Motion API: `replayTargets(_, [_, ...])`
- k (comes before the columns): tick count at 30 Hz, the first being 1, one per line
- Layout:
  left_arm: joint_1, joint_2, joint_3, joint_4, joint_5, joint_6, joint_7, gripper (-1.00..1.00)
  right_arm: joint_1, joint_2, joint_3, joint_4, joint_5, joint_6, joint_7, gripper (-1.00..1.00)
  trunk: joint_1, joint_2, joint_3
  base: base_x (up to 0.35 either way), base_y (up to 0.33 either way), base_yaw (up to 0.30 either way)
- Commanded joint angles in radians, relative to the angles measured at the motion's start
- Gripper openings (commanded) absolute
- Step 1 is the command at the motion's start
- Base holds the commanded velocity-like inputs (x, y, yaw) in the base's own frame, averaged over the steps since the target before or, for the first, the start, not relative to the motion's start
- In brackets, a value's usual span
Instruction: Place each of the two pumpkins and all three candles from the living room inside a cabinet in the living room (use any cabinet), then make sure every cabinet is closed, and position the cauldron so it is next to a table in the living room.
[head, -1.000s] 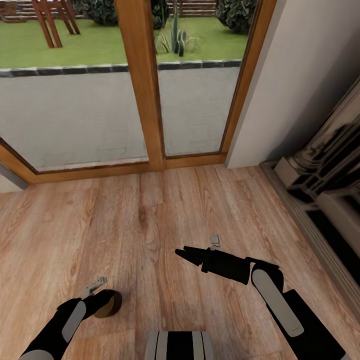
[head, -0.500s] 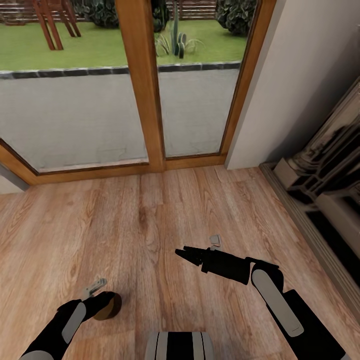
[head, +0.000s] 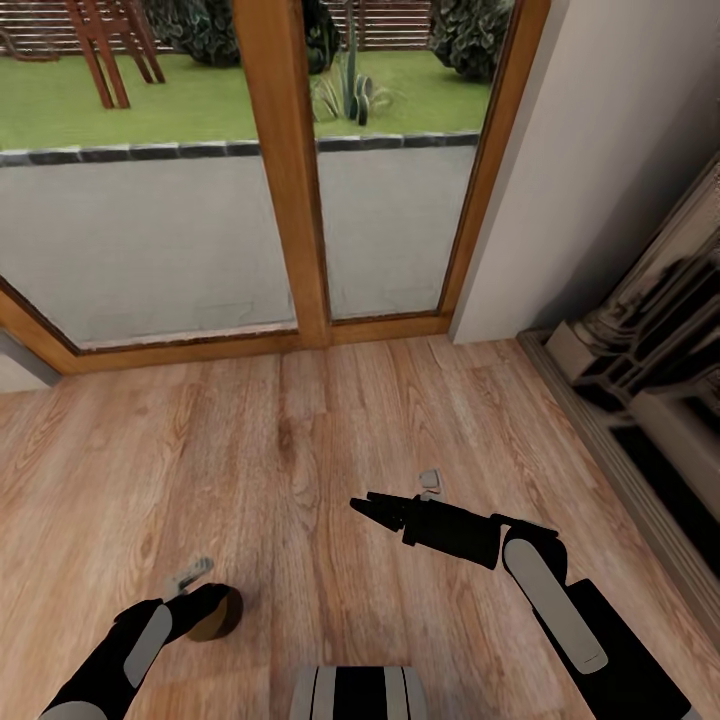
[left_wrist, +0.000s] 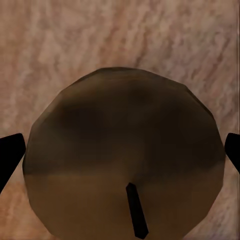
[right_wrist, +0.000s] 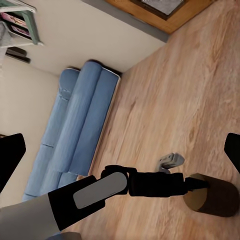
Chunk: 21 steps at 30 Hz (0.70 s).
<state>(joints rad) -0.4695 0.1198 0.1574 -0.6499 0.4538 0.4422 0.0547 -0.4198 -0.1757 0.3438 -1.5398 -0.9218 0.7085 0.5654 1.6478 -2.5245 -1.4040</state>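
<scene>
A brown, drum-shaped candle (head: 217, 612) with a black wick hangs low over the wooden floor, and my left gripper (head: 205, 608) is shut on it. Up close in the left wrist view, the candle (left_wrist: 120, 115) spans the gap between the two black fingertips (left_wrist: 10, 155). The right wrist view takes in the same candle (right_wrist: 212, 196) at the end of my left arm. My right gripper (head: 362, 506) hovers over bare floor with nothing in it, and its fingertips (right_wrist: 10, 155) stand wide apart. The pumpkins, cabinet and cauldron are out of view.
A wood-framed glass door (head: 285, 180) onto a patio stands straight ahead. A pale wall (head: 600, 150) and a dark stone surround (head: 650, 350) run along the right. A blue sofa (right_wrist: 75, 135) lies along a wall in the right wrist view. Wooden floor (head: 300, 430) lies open ahead.
The whole head picture has shifted slightly, so the camera has moved. Both arms keep their poses, and the candle stays in my left gripper.
</scene>
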Motion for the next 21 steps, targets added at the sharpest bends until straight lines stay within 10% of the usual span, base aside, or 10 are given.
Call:
replayTargets(1, [0.0, 0.0, 0.001, -0.002, 0.009, 0.006, 0.007, -1.0, -0.001, -0.001, 0.0, 0.0, -0.005, 0.005, -0.001, 1.0, -0.001, 0.0, 0.003, 0.0, 0.0, 0.0])
replayTargets(21, [-0.001, 0.006, 0.001, -0.004, 0.015, 0.018, 0.008, -1.0, -0.001, 0.001, -0.001, 0.034, -0.013, 0.001, -0.001, 1.0, -0.01, 0.005, 0.081, 0.0, 0.0, 0.0])
